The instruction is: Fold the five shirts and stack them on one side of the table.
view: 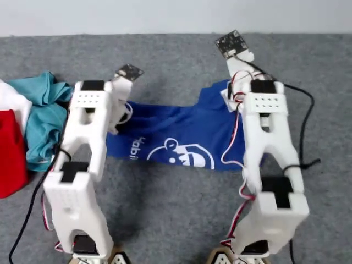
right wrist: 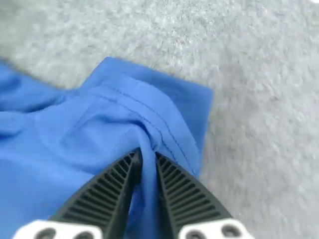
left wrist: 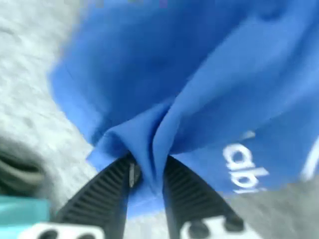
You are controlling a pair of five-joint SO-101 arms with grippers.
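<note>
The white arms hide both ends of the blue shirt [view: 181, 140], which is held up by the grippers over the grey, felt-like tabletop [view: 165, 220]. The ribbed black left jaws are clenched on a bunched fold. The right jaws pinch a stitched hem. Beside the left arm, a crumpled teal shirt [view: 47, 118] lies next to a red shirt [view: 10, 154] that is cut off by the edge of the view.

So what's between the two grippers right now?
The blue shirt spans it in the high view, one end pinched in the left gripper, the other in the right gripper.
</note>
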